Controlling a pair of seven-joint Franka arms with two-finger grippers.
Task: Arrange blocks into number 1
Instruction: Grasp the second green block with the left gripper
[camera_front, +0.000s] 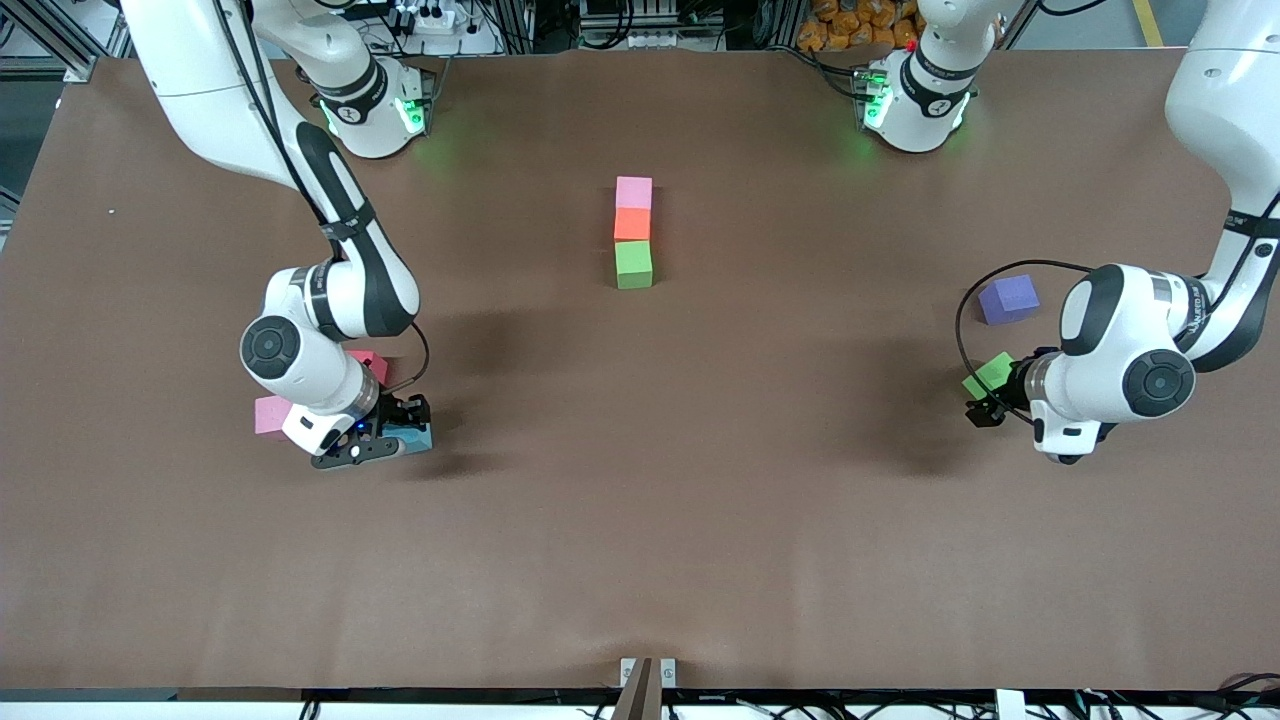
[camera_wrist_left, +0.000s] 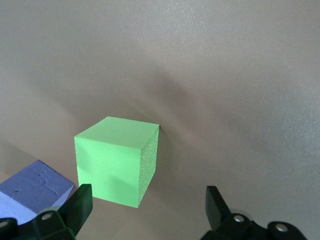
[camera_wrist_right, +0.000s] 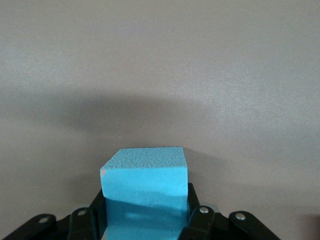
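Sky blue block (camera_wrist_right: 145, 190) half hidden, pinched in right claw (camera_wrist_right: 145, 220)

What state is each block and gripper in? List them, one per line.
Column of pink, orange and green blocks: touching in a row, mid-table.
Blue block: clamped in the right gripper, at table level.
Right gripper: shut on blue block.
Left gripper: open, by the loose green block.
Purple block: loose.
Loose pink block: partly hidden.
Red block: partly hidden.
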